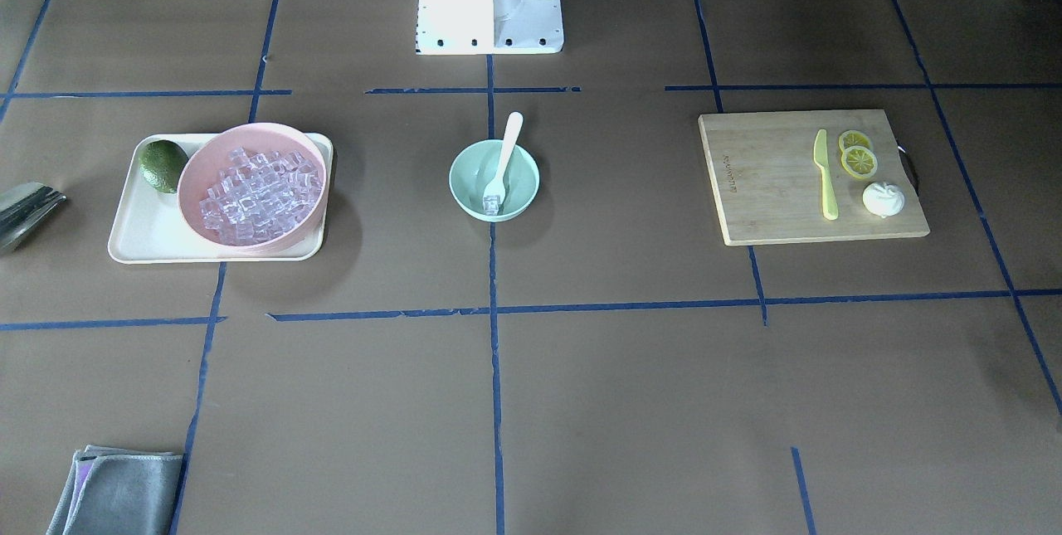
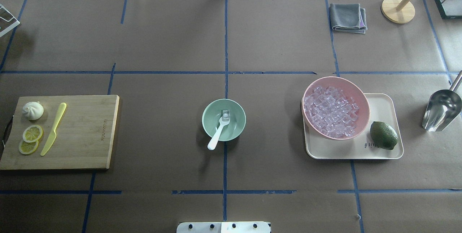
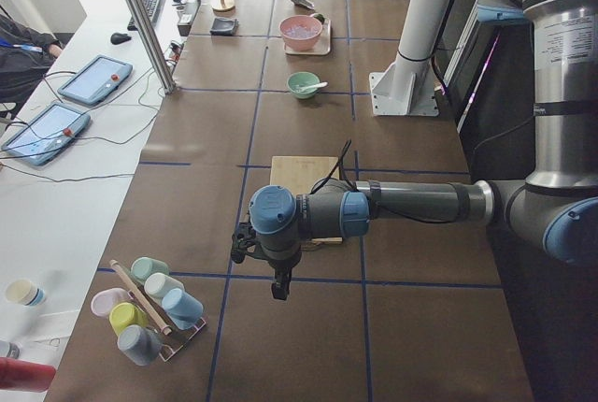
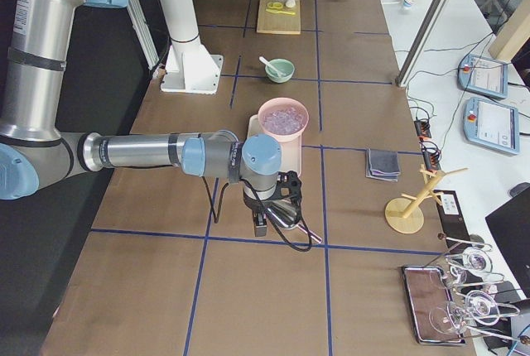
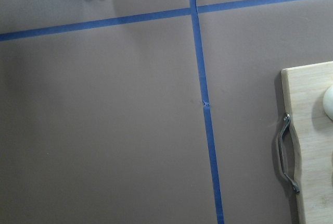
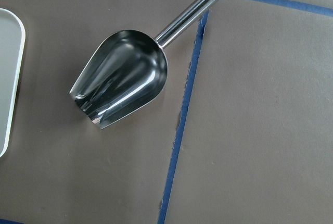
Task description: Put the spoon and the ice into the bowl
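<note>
Left gripper [image 3: 277,288]: hangs over bare table just outside the cutting board [image 2: 86,132], well apart from the task items. You see it only in the side view, so I cannot tell how its jaws stand.
Right gripper [image 4: 260,225]: hangs above the steel scoop [image 2: 441,112] beyond the tray [image 2: 382,103]. Jaw state: I cannot tell. It holds nothing that I can see.
Spoon [image 2: 216,137]: scoop end down inside the bowl [image 2: 238,117], handle leaning on the near rim and sticking out toward the robot. It is longer than the bowl is deep, so it cannot lie flat.
Ice [image 2: 225,115]: 1 clear cube on the bowl floor, touching the spoon's scoop.
Judgement: both items sit in the bowl. To my eye the task looks done, which would explain 2 arms hanging wide.
Board items: yellow knife [image 2: 54,128], 2 lemon slices [image 2: 30,139] and 1 bun [image 2: 33,110], all apart from the bowl.
Pink bowl [image 2: 364,112]: full of cubes, on the tray beside a lime [image 2: 383,135].
Far row: folded grey cloth [image 2: 347,17] and wooden stand [image 2: 398,9].
</note>
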Motion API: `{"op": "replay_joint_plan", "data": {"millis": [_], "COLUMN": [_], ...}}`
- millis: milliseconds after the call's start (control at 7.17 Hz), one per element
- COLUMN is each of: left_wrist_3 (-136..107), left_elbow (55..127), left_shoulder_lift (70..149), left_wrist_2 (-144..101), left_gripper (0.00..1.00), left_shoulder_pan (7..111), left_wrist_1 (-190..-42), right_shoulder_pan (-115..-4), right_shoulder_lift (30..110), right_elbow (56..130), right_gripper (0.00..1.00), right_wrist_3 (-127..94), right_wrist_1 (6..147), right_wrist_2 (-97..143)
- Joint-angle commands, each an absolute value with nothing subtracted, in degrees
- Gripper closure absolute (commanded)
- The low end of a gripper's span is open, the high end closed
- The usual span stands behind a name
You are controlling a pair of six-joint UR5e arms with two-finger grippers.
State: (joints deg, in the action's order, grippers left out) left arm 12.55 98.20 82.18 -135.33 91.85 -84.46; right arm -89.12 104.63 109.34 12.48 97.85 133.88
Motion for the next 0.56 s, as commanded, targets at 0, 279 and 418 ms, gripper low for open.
{"op": "replay_joint_plan", "data": {"millis": [0, 279, 418], "left_wrist_3": [12.48, 12.39, 12.39], "left_elbow": [98.26, 97.83, 97.82], "left_shoulder_lift": [82.18, 82.26, 82.27], "left_wrist_2": [-135.35, -135.35, -135.35], "left_gripper": [0.0, 0.0, 0.0], "left_shoulder_pan": [91.85, 91.85, 91.85], "left_wrist_1": [-84.46, -84.46, -84.46], "right_shoulder_pan": [-89.12, -89.12, -89.12], "right_shoulder_lift": [104.59, 104.59, 104.59], "right_elbow": [109.16, 109.07, 109.07], "right_gripper": [0.01, 0.01, 0.01], "right_wrist_3": [12.48, 12.39, 12.39], "right_wrist_1": [97.82, 97.82, 97.82], "right_wrist_2": [133.86, 133.86, 133.86]}}
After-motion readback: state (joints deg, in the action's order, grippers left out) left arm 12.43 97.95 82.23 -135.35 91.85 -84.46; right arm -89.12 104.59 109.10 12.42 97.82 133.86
